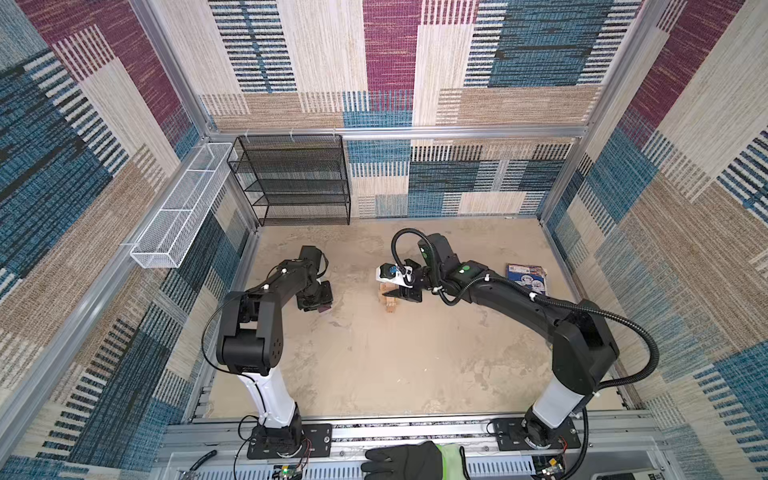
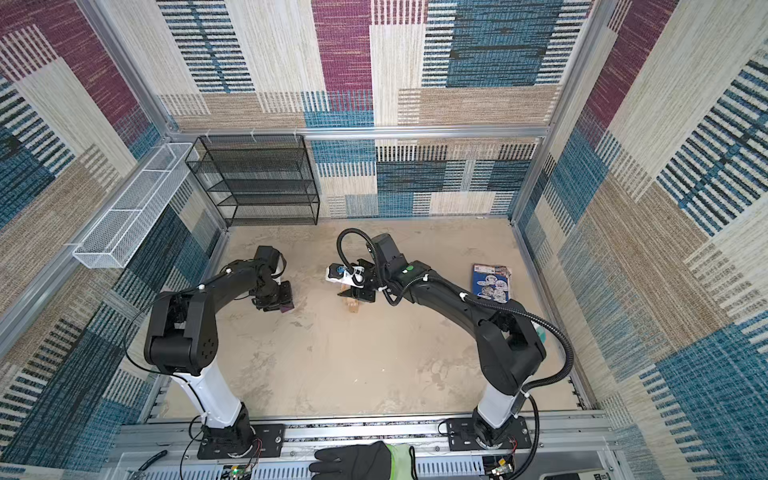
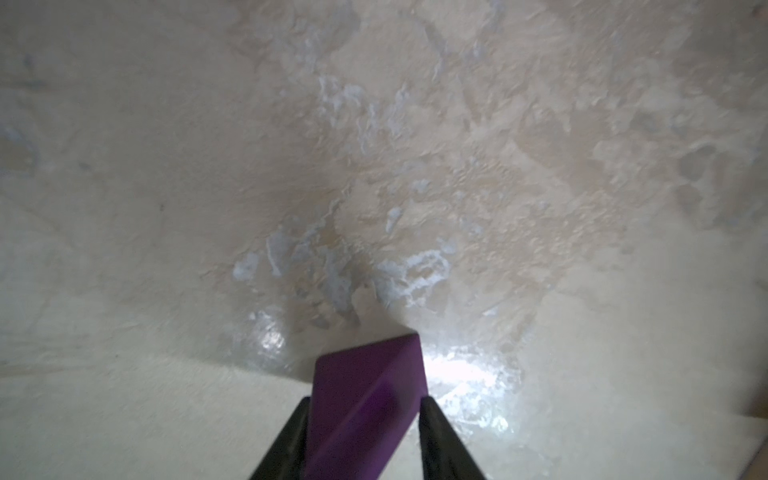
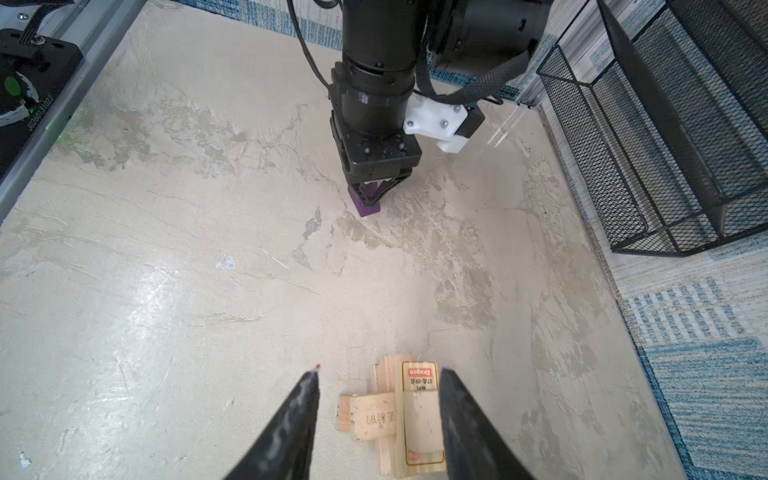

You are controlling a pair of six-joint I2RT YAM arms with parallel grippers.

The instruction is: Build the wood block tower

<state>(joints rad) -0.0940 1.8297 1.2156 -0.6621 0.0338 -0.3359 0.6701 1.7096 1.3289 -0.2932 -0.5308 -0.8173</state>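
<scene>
The purple wedge [image 3: 370, 374] lies on the table at the left, and my left gripper [image 3: 366, 401] is closing on it, a finger at each side. A top view shows that gripper [image 1: 320, 305] pointing down at the wedge [image 1: 324, 309]; the right wrist view shows the same. The tower [image 4: 419, 415] is a low stack of pale wood blocks laid crosswise, its top brick carrying dark-orange print. My right gripper [image 4: 380, 374] hovers over it, open, with one finger beside the printed brick and the other well clear. Both top views show the tower [image 1: 390, 305] [image 2: 353, 306] under that gripper [image 1: 392, 296].
A blue printed booklet [image 1: 525, 278] lies at the right edge. A black mesh shelf [image 1: 291, 178] stands at the back left, with a white wire basket [image 1: 178, 208] on the left wall. An empty glove [image 1: 407, 461] rests on the front rail.
</scene>
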